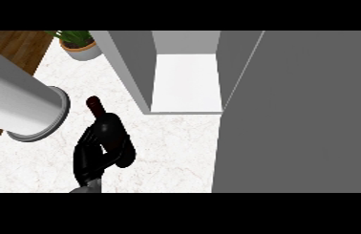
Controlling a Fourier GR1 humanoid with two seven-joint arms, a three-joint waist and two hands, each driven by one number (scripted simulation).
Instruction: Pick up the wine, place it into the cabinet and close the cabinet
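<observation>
White cabinet (185, 82) stands open; left hand (90, 154) grips the wine (107, 125).

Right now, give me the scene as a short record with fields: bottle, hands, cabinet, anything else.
bottle: wine bottle held tilted above the counter, left of the cabinet
left robot hand: curled round the bottle
right robot hand: not in view
cabinet: door open, white shelf bare
other: potted plant at back left; grey cylinder at left
</observation>
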